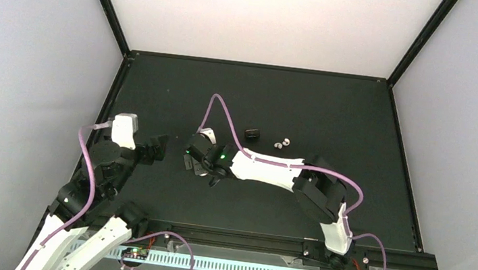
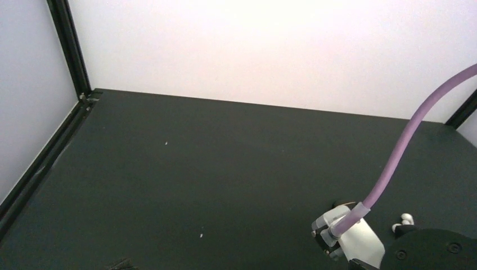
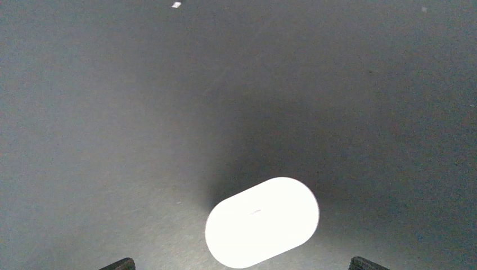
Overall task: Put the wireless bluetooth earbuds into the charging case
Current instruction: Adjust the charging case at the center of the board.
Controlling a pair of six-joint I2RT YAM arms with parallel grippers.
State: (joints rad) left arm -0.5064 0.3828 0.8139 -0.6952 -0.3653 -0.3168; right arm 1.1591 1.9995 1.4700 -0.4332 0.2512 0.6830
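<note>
A closed white pill-shaped charging case (image 3: pixel 261 222) lies flat on the dark table, filling the lower middle of the right wrist view. My right gripper (image 3: pixel 243 263) hangs just over it, open, with one fingertip (image 3: pixel 118 263) on each side and not touching it. From above, the right gripper (image 1: pixel 198 168) hides this case. Two white earbuds (image 1: pixel 286 141) lie loose on the table farther back, next to a small black case (image 1: pixel 252 134). They also show as earbuds (image 2: pixel 406 217) past the right wrist. My left gripper (image 1: pixel 155 147) is open and empty at the left.
The right arm's white forearm (image 1: pixel 266 167) stretches across the middle of the table, its purple cable (image 1: pixel 222 109) arching above. A black frame rail (image 2: pixel 39 163) borders the table's left edge. White walls enclose the back and sides.
</note>
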